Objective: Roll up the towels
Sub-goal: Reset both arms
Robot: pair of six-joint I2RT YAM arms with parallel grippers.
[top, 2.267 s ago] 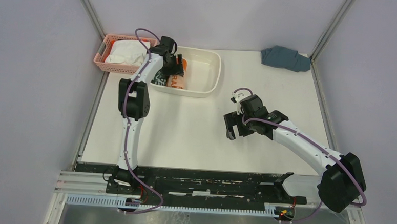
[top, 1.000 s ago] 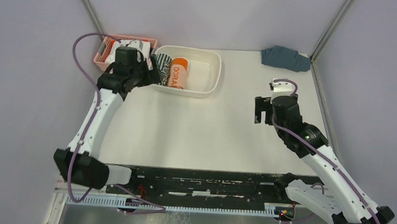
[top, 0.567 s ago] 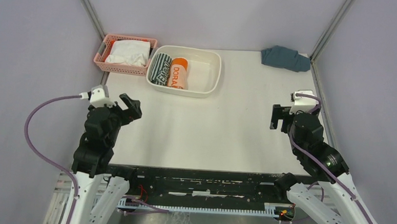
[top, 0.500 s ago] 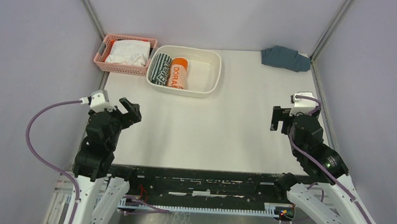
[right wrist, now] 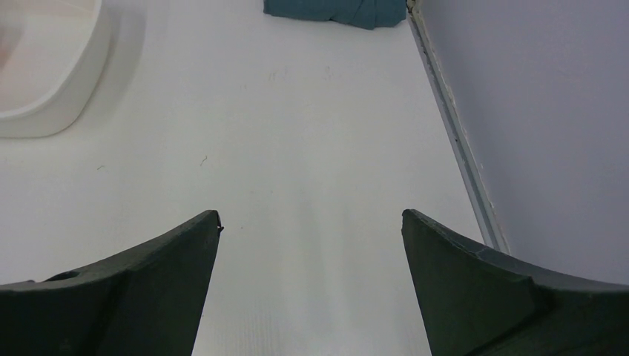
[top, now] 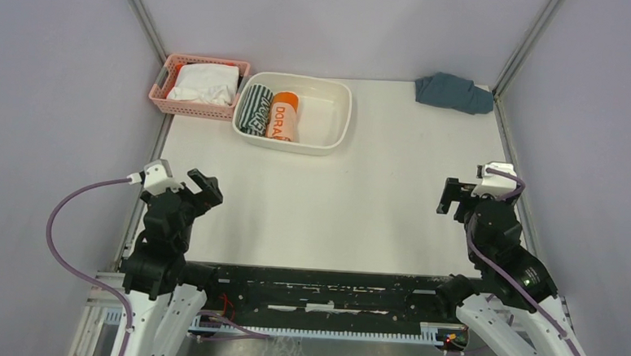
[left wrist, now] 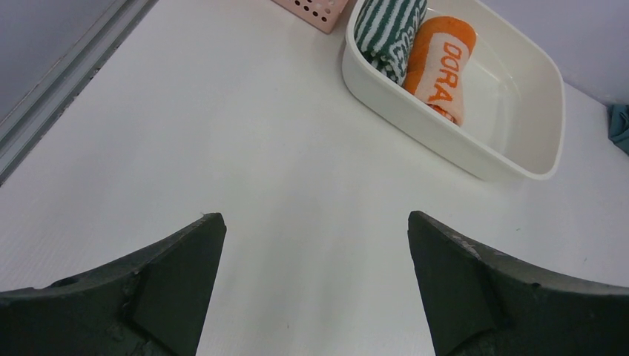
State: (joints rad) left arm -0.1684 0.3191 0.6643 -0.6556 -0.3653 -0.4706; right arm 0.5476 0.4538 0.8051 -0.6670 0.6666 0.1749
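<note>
The green-and-white striped towel [top: 256, 110] and the orange towel with orange lettering [top: 283, 116] lie rolled side by side in the left end of a white tub [top: 331, 123] at the back. Both also show in the left wrist view, striped [left wrist: 387, 28] and orange [left wrist: 442, 65]. My left gripper [top: 202, 187] is open and empty over the near left of the table, far from the tub. My right gripper [top: 451, 196] is open and empty over the near right. In the wrist views the left gripper [left wrist: 315, 222] and right gripper [right wrist: 311, 219] hold nothing.
A pink basket [top: 164, 83] with a white cloth [top: 205, 83] stands left of the tub. A blue-grey cloth [top: 453, 93] lies at the back right corner, also in the right wrist view [right wrist: 337, 10]. Metal frame rails run along both table sides.
Both arms have drawn back from the tub and table middle toward the near edge. The left gripper left the towels in the tub. Both grippers stay open.
</note>
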